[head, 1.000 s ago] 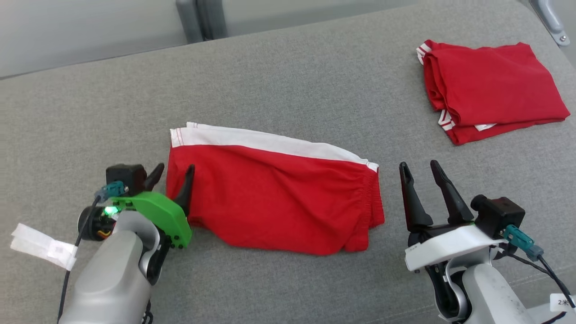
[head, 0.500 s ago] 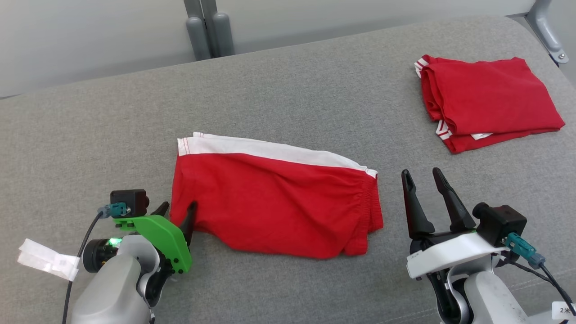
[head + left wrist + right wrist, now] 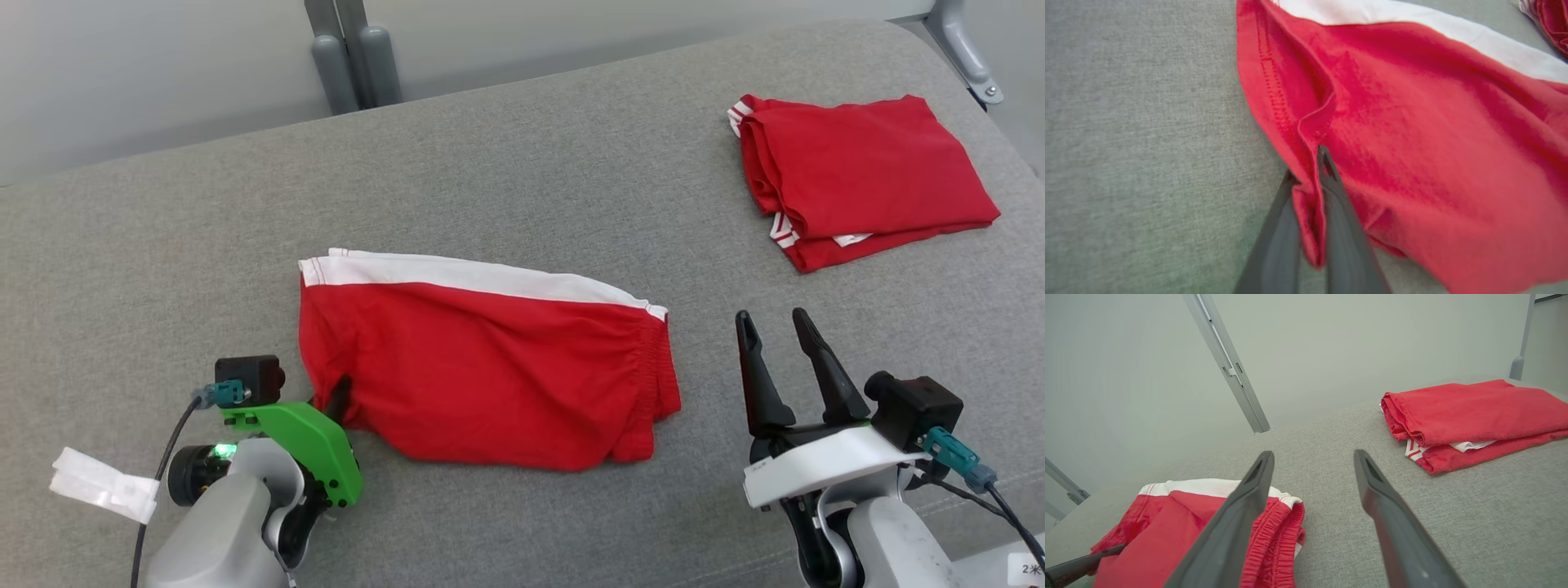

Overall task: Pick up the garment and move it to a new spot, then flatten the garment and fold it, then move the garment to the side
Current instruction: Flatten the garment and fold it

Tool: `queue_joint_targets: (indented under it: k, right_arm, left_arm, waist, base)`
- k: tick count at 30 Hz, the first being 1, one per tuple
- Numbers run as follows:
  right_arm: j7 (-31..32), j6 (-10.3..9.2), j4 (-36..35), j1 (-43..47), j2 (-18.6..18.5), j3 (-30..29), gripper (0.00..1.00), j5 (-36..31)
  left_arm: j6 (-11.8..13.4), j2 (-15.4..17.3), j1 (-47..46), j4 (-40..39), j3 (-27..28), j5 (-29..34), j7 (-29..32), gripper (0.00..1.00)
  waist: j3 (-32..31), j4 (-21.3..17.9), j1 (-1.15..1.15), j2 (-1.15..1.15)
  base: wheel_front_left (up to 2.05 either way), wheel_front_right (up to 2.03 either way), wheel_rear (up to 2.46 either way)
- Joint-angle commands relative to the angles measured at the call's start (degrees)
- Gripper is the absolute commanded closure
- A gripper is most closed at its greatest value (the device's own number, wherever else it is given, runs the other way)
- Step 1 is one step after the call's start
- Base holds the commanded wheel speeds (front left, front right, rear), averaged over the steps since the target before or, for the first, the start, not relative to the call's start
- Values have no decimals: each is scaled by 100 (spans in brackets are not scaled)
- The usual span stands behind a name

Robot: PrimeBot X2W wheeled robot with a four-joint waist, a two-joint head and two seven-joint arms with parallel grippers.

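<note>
Your left claw (image 3: 333, 390) is clenched on the near left hem of the red shorts (image 3: 490, 384), which lie spread mid-way across the grey counter (image 3: 571, 163); your right claw (image 3: 771, 318) hangs released just right of them, gripping nothing; a folded red garment (image 3: 865, 171) lies at the far right

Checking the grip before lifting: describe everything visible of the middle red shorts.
The red shorts are thin, soft-looking cloth with a white band along the far edge and a gathered elastic waist at the right end. They lie flat, slightly wrinkled, on the grey fabric surface. The left gripper is shut on the stitched hem at their near left corner.
</note>
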Motion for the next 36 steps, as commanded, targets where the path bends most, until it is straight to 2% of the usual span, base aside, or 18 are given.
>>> queue_joint_targets:
  k: [1,8,14,22,25,26,27,28,36]
  right_arm:
    - [-15,-3,-28,64,-8,-27,0,-43]
    - [-15,-3,-23,135,-10,-156,0,-64]
    - [-15,-3,35,177,-10,-317,0,-171]
    - [-14,-3,180,109,-11,-413,0,-309]
    - [-15,-3,254,67,-11,-402,0,-354]
    - [-14,-3,272,55,-11,-400,0,-359]
    - [-14,-3,286,43,-11,-399,0,-369]
    - [-15,-3,299,24,-11,-400,0,-379]
    - [-15,-3,387,3,-10,-459,0,-468]
  left_arm:
    - [-14,52,114,-34,40,-52,-98,100]
    - [111,72,410,-334,252,-230,-468,100]
    - [203,97,932,-923,307,-387,-509,100]
    - [612,254,1812,-2202,381,-558,-323,100]
    - [838,330,2056,-2603,418,-546,-318,100]
    - [874,315,2093,-2695,440,-549,-360,64]
    - [897,306,2109,-2755,454,-557,-396,16]
    - [922,318,2120,-2821,470,-530,-449,0]
    - [1135,542,2058,-3146,489,0,-1036,0]
  waist:
    - [-36,65,0,0]
    - [-155,375,0,0]
    - [-251,733,0,0]
    - [-284,987,0,0]
    - [-286,1027,0,0]
    - [-289,1032,0,0]
    - [-289,1034,0,0]
    - [-291,1036,0,0]
    - [-374,1072,0,0]
  base:
    - [0,0,0]
    - [0,0,0]
    - [0,0,0]
    - [0,0,0]
    - [0,0,0]
    - [0,0,0]
    - [0,0,0]
    - [0,0,0]
    - [0,0,0]
